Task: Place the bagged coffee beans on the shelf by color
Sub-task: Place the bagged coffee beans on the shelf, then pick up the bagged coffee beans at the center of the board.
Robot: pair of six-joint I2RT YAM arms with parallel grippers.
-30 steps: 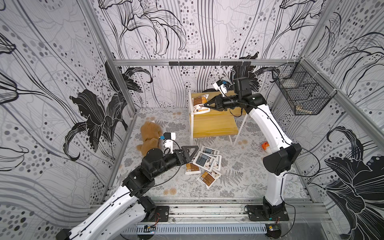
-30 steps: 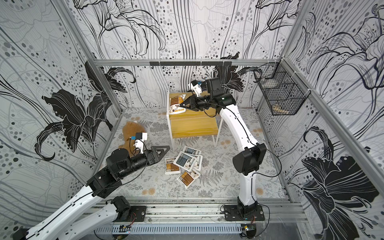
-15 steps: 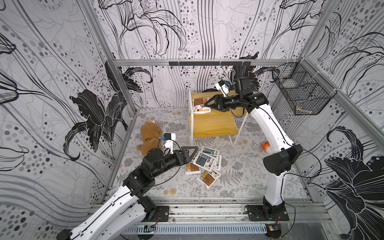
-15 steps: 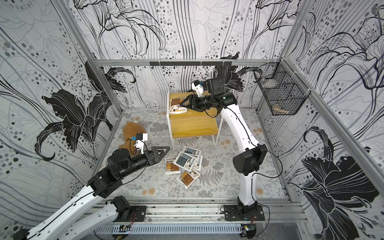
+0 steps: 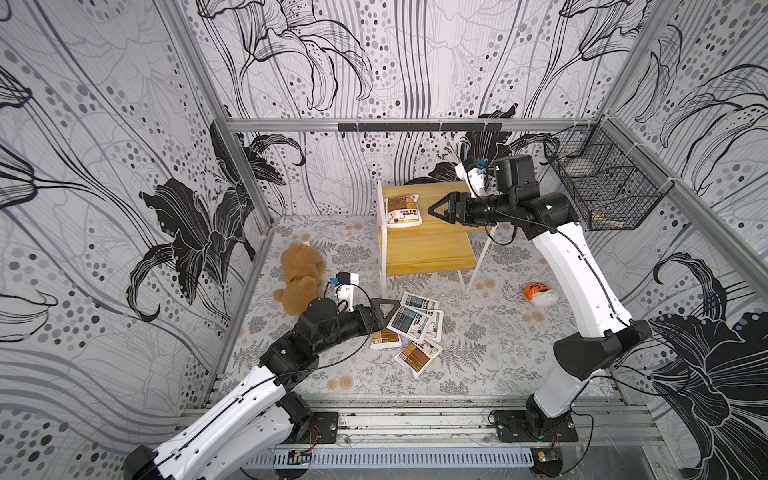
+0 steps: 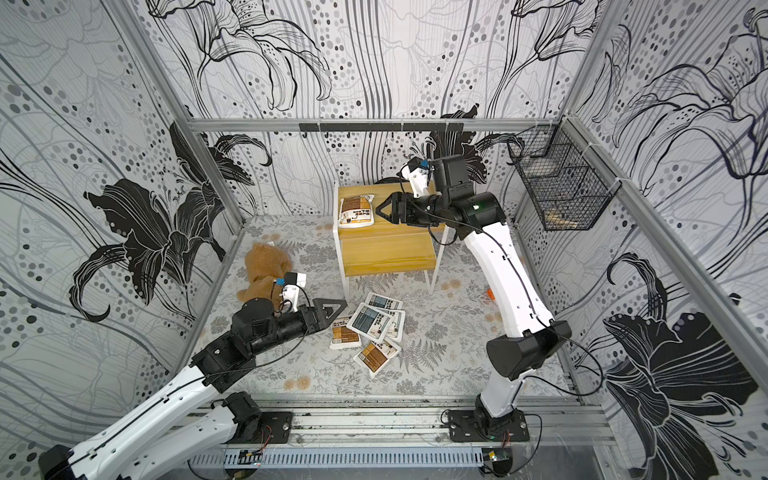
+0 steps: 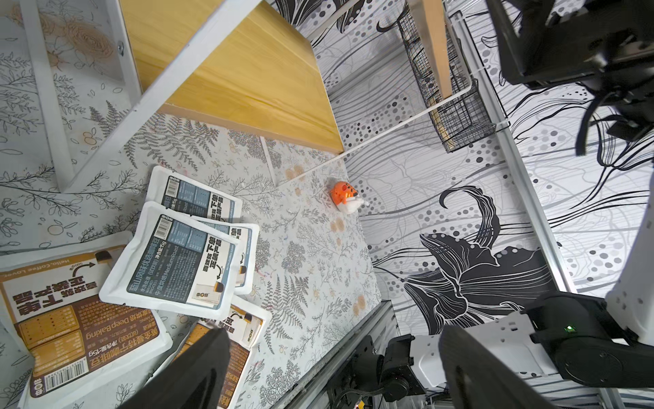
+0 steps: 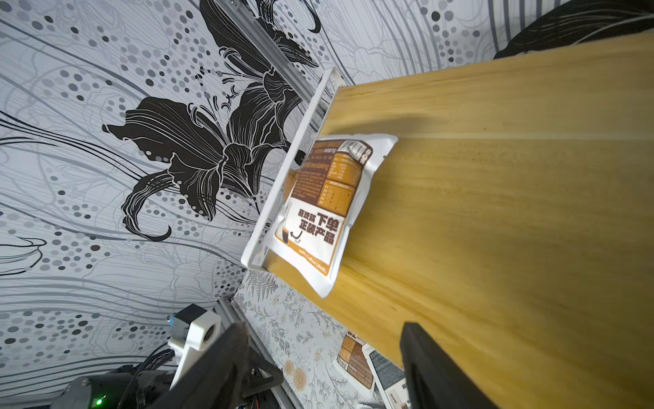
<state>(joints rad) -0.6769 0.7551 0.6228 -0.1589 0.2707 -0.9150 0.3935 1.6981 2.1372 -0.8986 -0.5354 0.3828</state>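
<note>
- The right gripper hangs over the upper board of the small two-tier shelf of yellow wood on a thin white frame. Its black fingers are spread and empty.
- One flat white coffee pouch with a brown-orange panel lies released on that upper board, against the white end rail, just ahead of the right gripper and clear of it.
- The left gripper hovers at the edge of a heap on the floral floor, jaws wide, grasping nothing.
- The heap, in front of the shelf, holds three grey-blue-panelled pouches overlapping two more brown-orange pouches.
- A brown plush bear lies near the left arm.
</note>
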